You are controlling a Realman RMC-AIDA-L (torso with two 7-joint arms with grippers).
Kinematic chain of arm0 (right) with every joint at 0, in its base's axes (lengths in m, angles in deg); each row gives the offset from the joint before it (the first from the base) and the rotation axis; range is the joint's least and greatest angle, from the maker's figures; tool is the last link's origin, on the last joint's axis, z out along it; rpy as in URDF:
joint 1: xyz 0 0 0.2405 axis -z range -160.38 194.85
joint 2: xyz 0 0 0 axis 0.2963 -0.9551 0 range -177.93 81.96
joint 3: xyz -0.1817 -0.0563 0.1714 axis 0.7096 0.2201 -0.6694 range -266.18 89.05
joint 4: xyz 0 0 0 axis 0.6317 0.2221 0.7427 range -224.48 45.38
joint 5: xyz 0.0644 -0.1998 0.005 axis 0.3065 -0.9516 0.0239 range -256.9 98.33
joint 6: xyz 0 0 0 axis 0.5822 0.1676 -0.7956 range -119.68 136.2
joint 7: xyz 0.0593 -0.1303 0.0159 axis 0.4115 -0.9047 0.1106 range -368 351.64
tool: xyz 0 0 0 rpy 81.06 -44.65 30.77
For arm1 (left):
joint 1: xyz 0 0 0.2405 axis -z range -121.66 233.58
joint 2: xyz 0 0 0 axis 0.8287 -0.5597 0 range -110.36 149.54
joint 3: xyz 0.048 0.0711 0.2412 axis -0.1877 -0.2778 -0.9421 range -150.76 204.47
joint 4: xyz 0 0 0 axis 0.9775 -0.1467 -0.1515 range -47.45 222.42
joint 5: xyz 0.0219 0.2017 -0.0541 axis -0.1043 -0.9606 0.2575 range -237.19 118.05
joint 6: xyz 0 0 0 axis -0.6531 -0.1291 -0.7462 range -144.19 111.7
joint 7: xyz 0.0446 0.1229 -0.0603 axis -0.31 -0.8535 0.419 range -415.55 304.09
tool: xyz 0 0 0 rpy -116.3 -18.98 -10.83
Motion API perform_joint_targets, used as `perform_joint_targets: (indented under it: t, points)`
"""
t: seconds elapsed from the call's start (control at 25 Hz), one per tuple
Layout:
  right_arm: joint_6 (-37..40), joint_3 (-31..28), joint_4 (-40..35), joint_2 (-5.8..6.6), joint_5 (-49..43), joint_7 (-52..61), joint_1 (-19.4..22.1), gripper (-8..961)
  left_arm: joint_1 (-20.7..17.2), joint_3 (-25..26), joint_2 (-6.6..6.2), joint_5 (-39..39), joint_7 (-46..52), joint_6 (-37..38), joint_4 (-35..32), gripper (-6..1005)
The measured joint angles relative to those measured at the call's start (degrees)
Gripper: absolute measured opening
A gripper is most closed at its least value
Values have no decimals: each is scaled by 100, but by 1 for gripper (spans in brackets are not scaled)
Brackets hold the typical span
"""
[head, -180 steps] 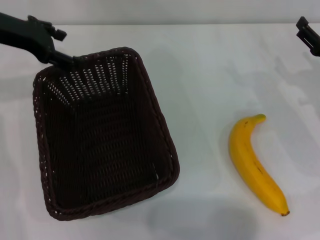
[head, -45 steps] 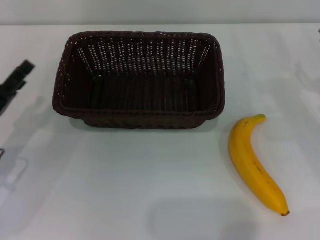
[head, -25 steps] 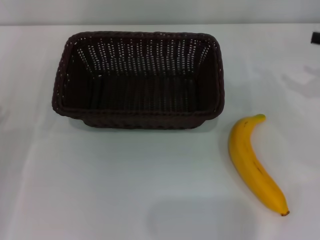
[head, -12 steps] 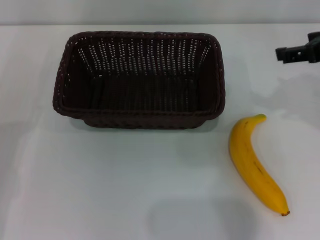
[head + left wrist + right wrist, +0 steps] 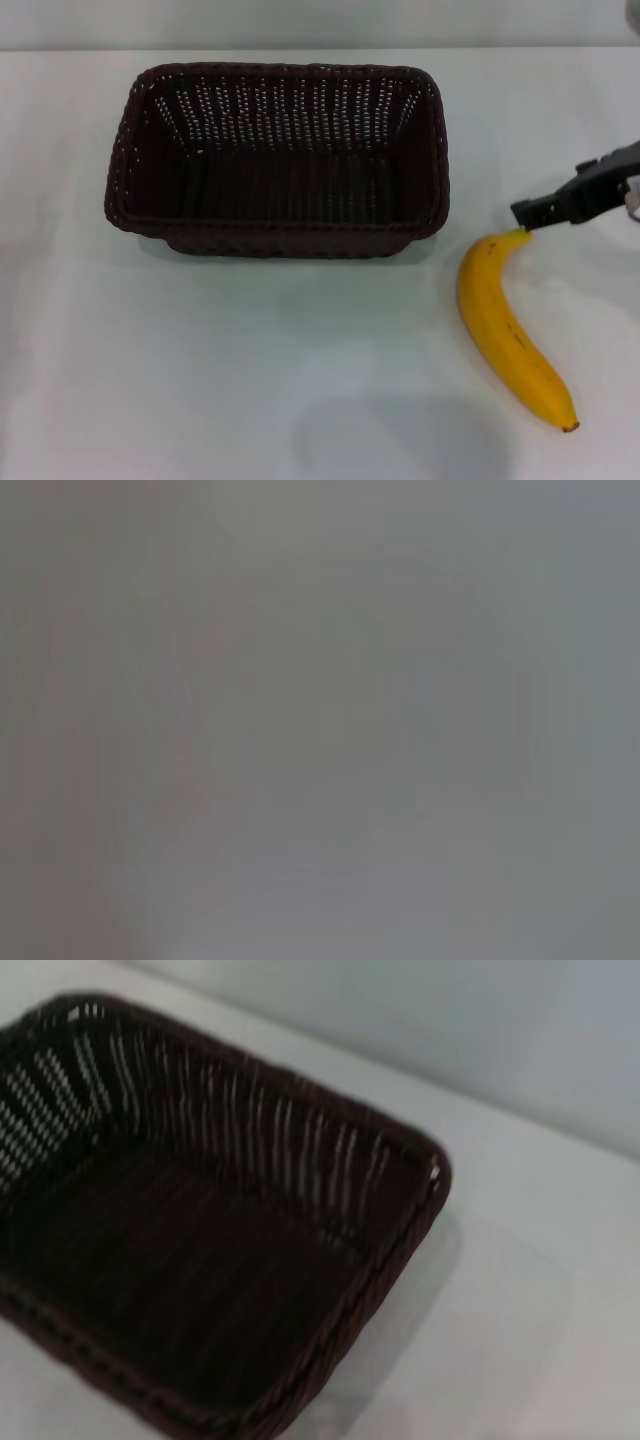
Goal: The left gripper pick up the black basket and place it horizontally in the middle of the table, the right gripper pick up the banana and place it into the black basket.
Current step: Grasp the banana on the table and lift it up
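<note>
The right hand (image 5: 535,211) reaches in from the right edge of the head view, its black tip hanging just over the stem end of the banana (image 5: 508,328). Its fingers are spread, and it carries nothing. The banana lies flat on the white bench (image 5: 250,370), directly under and nearer the robot than that hand. Its long axis runs from the greenish stem, which points away from the robot and up toward the hand's tip, down to the brown end nearest the robot and slightly to the right; the curve bulges to the left.

The black basket (image 5: 278,160) stands upright on the bench to the left of the right hand and slightly farther from the robot, its long axis lying across the bench from left to right, open side up, with nothing in it. It is near the banana but apart from it. The right wrist view shows a corner of the basket (image 5: 200,1240) on the bench (image 5: 540,1300).

The left hand appears in no view; its wrist view shows only a plain grey blur.
</note>
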Motion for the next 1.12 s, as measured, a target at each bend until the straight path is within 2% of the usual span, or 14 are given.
perform_joint_targets:
  t: [0.32,0.6,0.84,1.12]
  points:
    - [-581,708,43,-11,-31,1195,-202,855,217,0,-7,312,8,309,228,870]
    - [-672,1433,353,-64,-18,1966,-560,855,353,0,-11,420,-13,343,243,870]
    - [-560,1671,1100,-79,-32,2181,-842,855,418,0,-20,423,-68,539,248,870]
    - [-407,1681,1462,-78,-172,2239,-886,855,436,0,-39,399,-91,602,222,870]
